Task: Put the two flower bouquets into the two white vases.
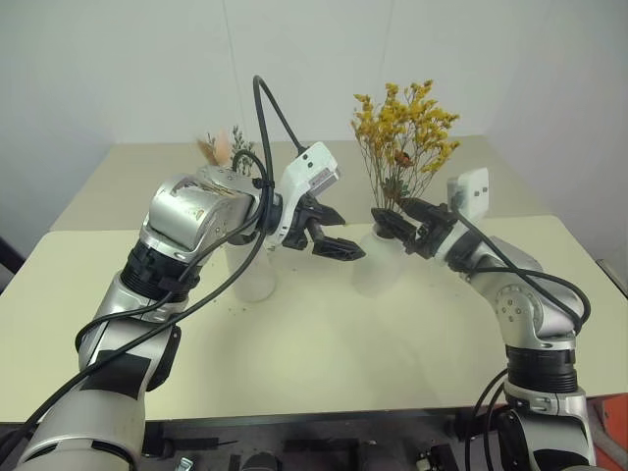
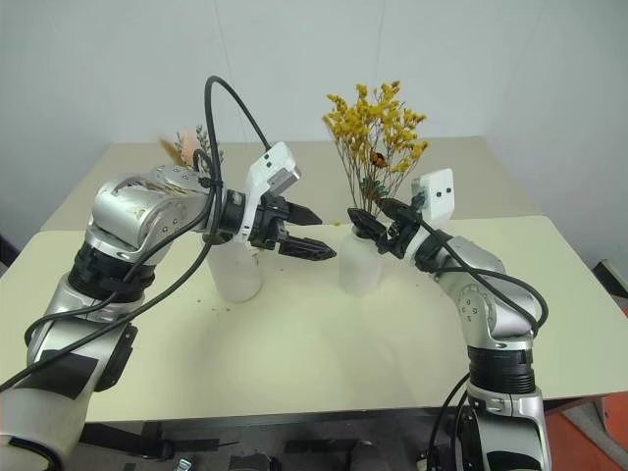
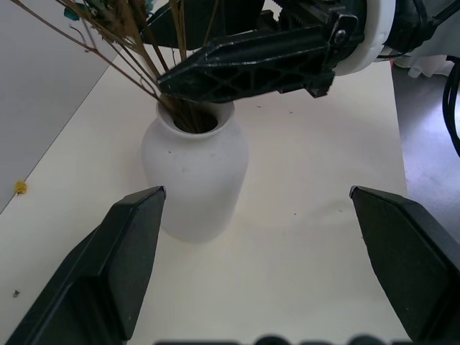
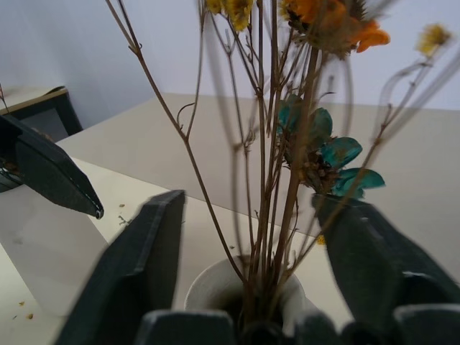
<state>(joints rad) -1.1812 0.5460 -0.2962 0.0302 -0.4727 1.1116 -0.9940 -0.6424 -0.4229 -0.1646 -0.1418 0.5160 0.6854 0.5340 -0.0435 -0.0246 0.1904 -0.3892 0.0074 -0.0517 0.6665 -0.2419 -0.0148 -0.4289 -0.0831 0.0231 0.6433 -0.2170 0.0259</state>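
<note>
1. Basically both bunches sat in vases, so the task looked close to done.
2. Yellow bunch stood upright in the narrow-neck vase, stems going down through the mouth; the neck held them together, which is why it stood without support.
3. Right gripper was at the stems just above that vase's mouth, fingers spread, one on each side of the stems, apart from them as far as the right wrist view showed. My read: placed there to let go of the stems and not knock them on the way out.
4. Mixed bunch poked up behind the left arm, over the tall vase. Arm hid that vase's mouth, so I couldn't confirm how the stems sat inside.
5. Left gripper hung between the two vases, aimed down at the narrow-neck vase, fingers spread wide and holding nothing. Left wrist view had that vase between its fingers but well short of them, no contact. Probably parked there ready to steady the vase if the stems dragged it.
6. Table carried small flecks near the tall vase, likely shed bits.
7. Risk: right fingers snagging a thin stem on retreat and tipping the bunch or vase.
</note>
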